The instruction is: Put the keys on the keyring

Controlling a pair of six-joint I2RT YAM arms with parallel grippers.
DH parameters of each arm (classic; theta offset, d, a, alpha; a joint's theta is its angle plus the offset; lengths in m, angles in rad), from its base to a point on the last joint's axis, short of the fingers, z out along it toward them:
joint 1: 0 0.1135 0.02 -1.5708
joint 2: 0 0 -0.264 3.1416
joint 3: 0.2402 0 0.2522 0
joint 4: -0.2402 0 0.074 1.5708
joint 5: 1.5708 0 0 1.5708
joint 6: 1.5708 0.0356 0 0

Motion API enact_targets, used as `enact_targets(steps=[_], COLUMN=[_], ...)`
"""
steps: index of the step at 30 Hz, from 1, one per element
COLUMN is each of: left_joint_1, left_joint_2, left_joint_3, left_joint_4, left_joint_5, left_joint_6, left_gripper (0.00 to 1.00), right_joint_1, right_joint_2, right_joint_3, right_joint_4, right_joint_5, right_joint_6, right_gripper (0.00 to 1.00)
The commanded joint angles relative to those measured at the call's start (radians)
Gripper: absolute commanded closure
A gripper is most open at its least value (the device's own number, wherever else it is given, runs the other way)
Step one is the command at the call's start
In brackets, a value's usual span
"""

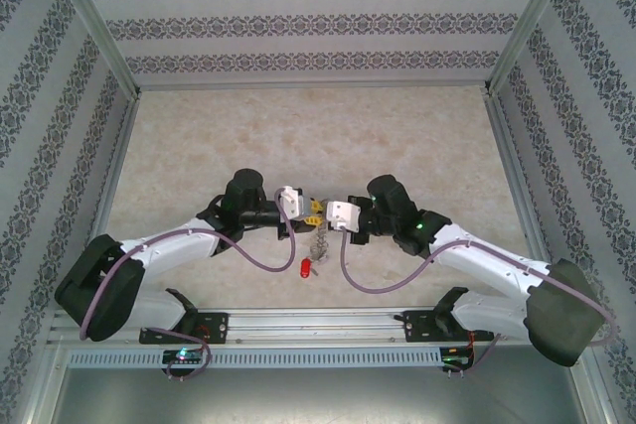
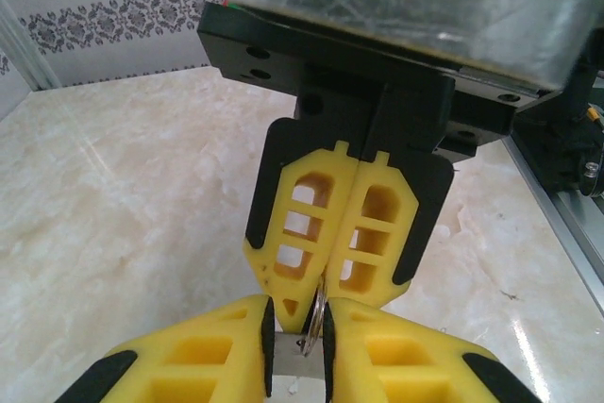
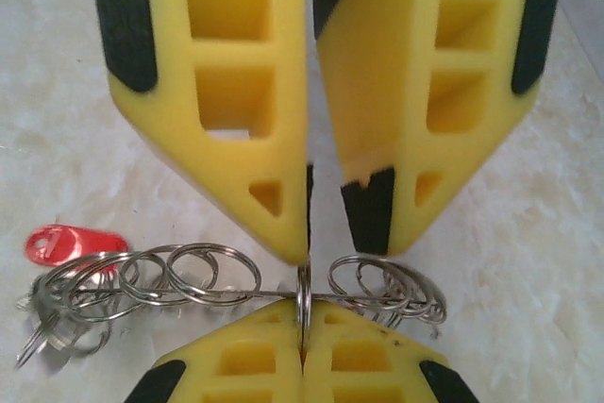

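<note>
- My right gripper (image 3: 302, 323) is pressed closed, its ribbed yellow fingers meeting flat on a thin wire loop of the keyring (image 3: 217, 293). The loop stands edge-on out of the seam between them.
- My left gripper (image 2: 300, 323) meets it tip to tip from the other side. Its jaws are narrowly parted, and the same silvery loop stands in the slot without filling it. I count them as slightly ajar, not clamped.
- My fingers (image 3: 236, 92) are moulded yellow plastic, wedge-shaped with rectangular cut-outs. They have matt black strips along the outer edges and a black pad at one tip.
- The keyring is bright steel wire. A row of small round split rings overlaps like chain links to the left and right of the pinch.
- At its left end hangs a tangle of grey metal pieces; they are too blurred for me to make out their shapes.
- A key tag lies at that left end, touching the tangle. It is a glossy red oblong with rounded corners. I cannot tell whether it is threaded on.
- From above, the bundle sits mid-table between my arms, towards the near edge.
- The table (image 3: 528, 261) below is smooth and pale cream, with a faint marbled pattern.
</note>
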Motion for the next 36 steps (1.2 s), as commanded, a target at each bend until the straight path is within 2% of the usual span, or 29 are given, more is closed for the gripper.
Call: enact_targets(steps=[1, 8, 18, 19, 20, 21, 23, 24, 26, 28, 32, 36], left_joint_1=[0.008, 0.008, 0.005, 0.003, 0.000, -0.001, -0.001, -0.001, 0.000, 0.005, 0.014, 0.014], left_joint_2=[0.011, 0.022, 0.048, 0.053, 0.061, 0.070, 0.085, 0.089, 0.096, 0.105, 0.143, 0.186], left_joint_3=[0.027, 0.029, 0.037, 0.038, 0.036, 0.028, 0.001, -0.020, -0.042, -0.052, -0.075, -0.079], left_joint_4=[-0.106, -0.098, -0.047, -0.043, -0.029, 0.007, 0.102, 0.159, 0.224, 0.271, 0.437, 0.558], left_joint_5=[0.034, -0.007, 0.019, 0.018, 0.014, 0.010, 0.004, -0.002, -0.012, 0.006, 0.028, 0.055], left_joint_6=[0.063, 0.069, 0.023, 0.017, 0.006, -0.014, -0.062, -0.088, -0.119, -0.144, -0.236, -0.307], left_gripper=[0.76, 0.77, 0.81, 0.82, 0.88, 1.00, 1.00, 1.00, 1.00, 1.00, 1.00, 1.00], right_joint_1=[0.014, 0.022, 0.030, 0.030, 0.030, 0.029, 0.019, 0.005, -0.026, -0.058, -0.124, -0.152], right_joint_2=[0.010, 0.042, 0.092, 0.095, 0.097, 0.092, 0.073, 0.057, 0.023, -0.015, -0.080, -0.112], right_joint_3=[0.069, 0.123, 0.149, 0.151, 0.148, 0.139, 0.106, 0.082, 0.032, -0.029, -0.127, -0.198], right_joint_4=[-0.090, -0.149, -0.153, -0.152, -0.142, -0.119, -0.066, -0.034, 0.034, 0.101, 0.234, 0.338], right_joint_5=[0.015, 0.011, -0.011, -0.010, -0.008, -0.007, -0.036, -0.072, -0.131, -0.171, -0.241, -0.258], right_joint_6=[-0.051, -0.051, -0.025, -0.024, -0.018, -0.014, -0.010, -0.003, 0.024, 0.049, 0.136, 0.203], right_gripper=[1.00, 1.00, 1.00, 1.00, 1.00, 1.00, 1.00, 0.97, 0.81, 0.75, 0.77, 0.77])
